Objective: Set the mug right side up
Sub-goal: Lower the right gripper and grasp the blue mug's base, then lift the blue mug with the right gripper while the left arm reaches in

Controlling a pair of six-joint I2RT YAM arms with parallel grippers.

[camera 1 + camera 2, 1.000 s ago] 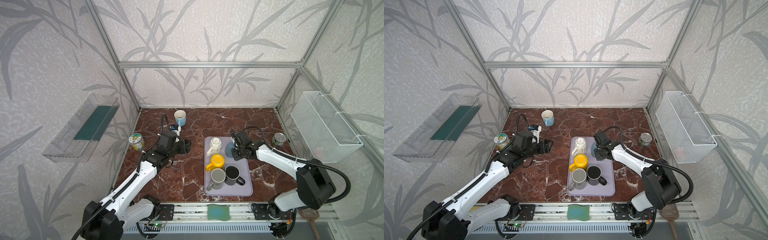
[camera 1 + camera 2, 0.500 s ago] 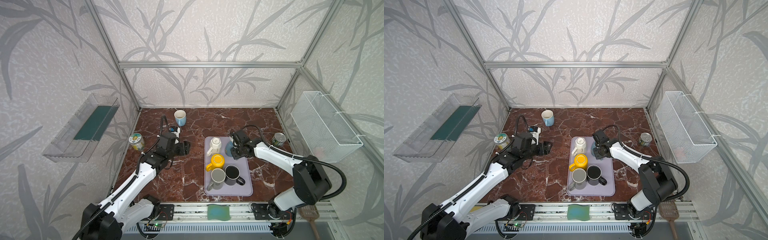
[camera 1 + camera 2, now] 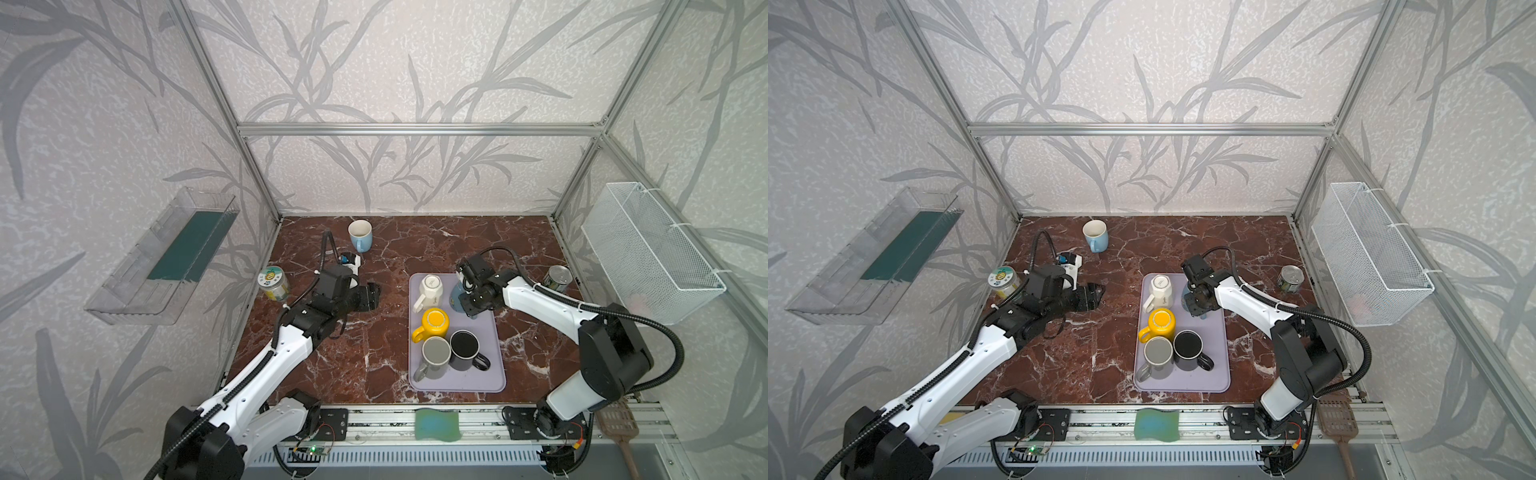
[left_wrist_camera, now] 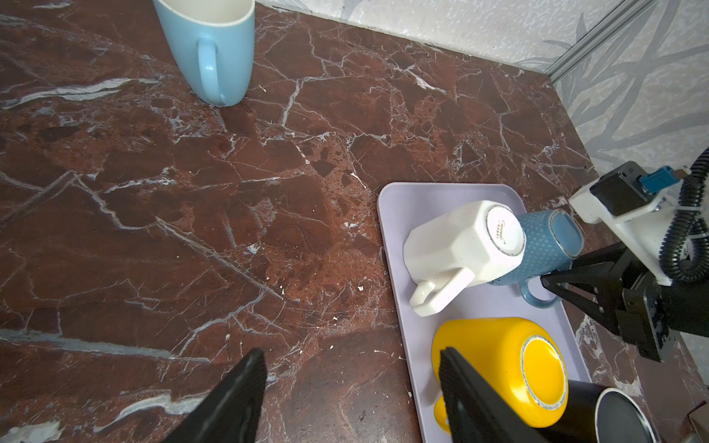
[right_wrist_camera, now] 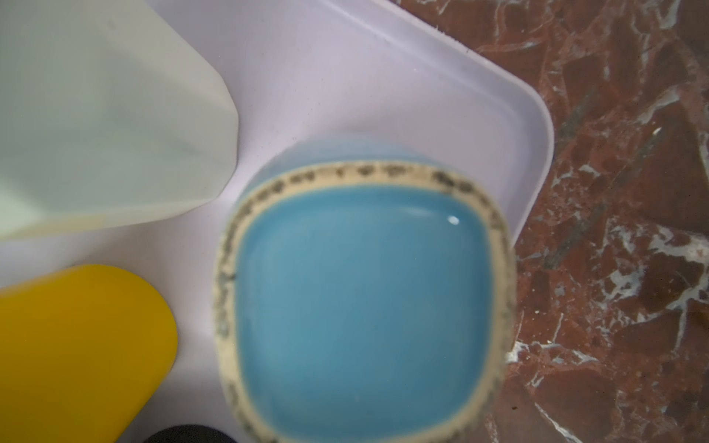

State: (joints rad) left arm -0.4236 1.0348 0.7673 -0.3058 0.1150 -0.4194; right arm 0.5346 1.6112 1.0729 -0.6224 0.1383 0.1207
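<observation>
**Right pincer at the bottom-up blue dotted mug on the tray**

The blue dotted mug (image 4: 544,245) is sitting bottom-up in the far right corner of the lavender tray (image 3: 457,383). Its glazed base is facing up and its handle is showing on the front side. The tray is lying on the tabletop (image 3: 365,353), right of the middle and toward the front edge.

The right pincer (image 3: 467,305) is reaching in from the right-edge side. Its black fingers are sitting against the mug wall next to the handle. I cannot tell whether it is clenched on the mug. The right wrist view is looking straight down on the blurred blue base.

The left pincer (image 4: 351,354) is hovering released, with its fingers spread wide over bare marble just left of the tray.

- **On the tray:** the white mug (image 3: 430,289) is sitting bottom-up just beside the blue dotted one. The yellow mug (image 3: 434,324) is sitting bottom-up in front of it. The grey mug (image 3: 435,357) and black mug (image 3: 464,349) are standing bottom-up side by side nearer the tray's front edge.
- **Off the tray:** the light blue mug (image 3: 360,235) is standing upright near the tabletop's far edge. The jar (image 3: 274,283) is standing by the left edge and the can (image 3: 559,279) by the right edge.
</observation>
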